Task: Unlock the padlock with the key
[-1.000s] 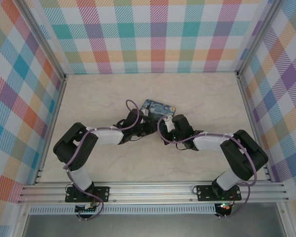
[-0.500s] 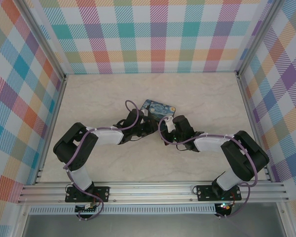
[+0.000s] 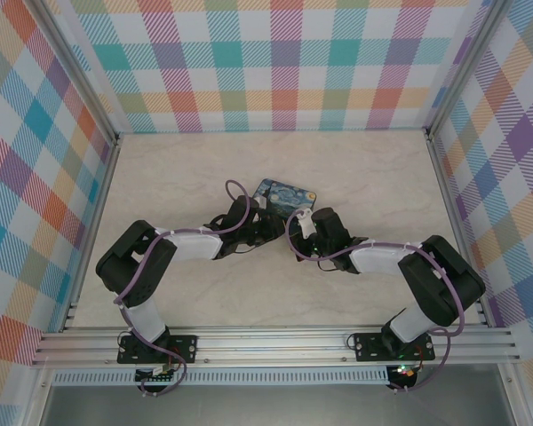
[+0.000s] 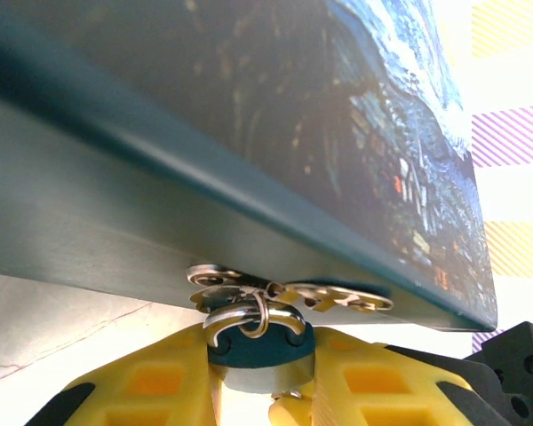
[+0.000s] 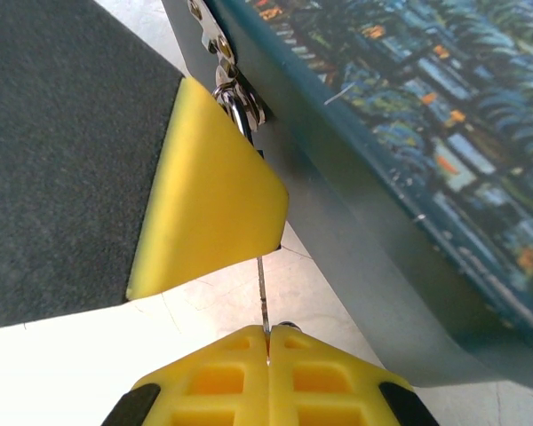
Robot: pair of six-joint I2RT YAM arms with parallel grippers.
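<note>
- A pale cream, marble-veined table (image 3: 186, 169) lies under walls of pastel plaid (image 3: 284, 71); a ribbed aluminium rail (image 3: 275, 342) runs along the near edge, where the left arm (image 3: 191, 244) and the right arm (image 3: 382, 257) are bolted; both reach inward and meet near the middle of the table.
- From above, the arms' black wrists cover the meeting point, so neither lock nor key can be made out there; the box's near edge is also under them.
- In the right wrist view a dark grey textured slab (image 5: 62, 151) is cut off by the left edge; what it belongs to is unclear.
- The thin grey metal key (image 5: 263, 297) shows edge-on as a bare sliver; its upper end is hidden behind a yellow finger (image 5: 209, 204) of the other arm, so whether it has entered the lock cannot be told.
- The right gripper (image 5: 268, 342) has its yellow fingers pressed together, pinching the key.
- The small teal-bodied padlock (image 4: 249, 348) sits clamped between the yellow fingers of the left gripper (image 4: 259, 373), just below the box's edge; its silvery shackle (image 4: 235, 317) hooks through a silvery metal hasp (image 4: 329, 295).
- The dark-blue box with a swirling starry-night print (image 3: 287, 193) rests on the table with its lid down; its inside is out of sight.
</note>
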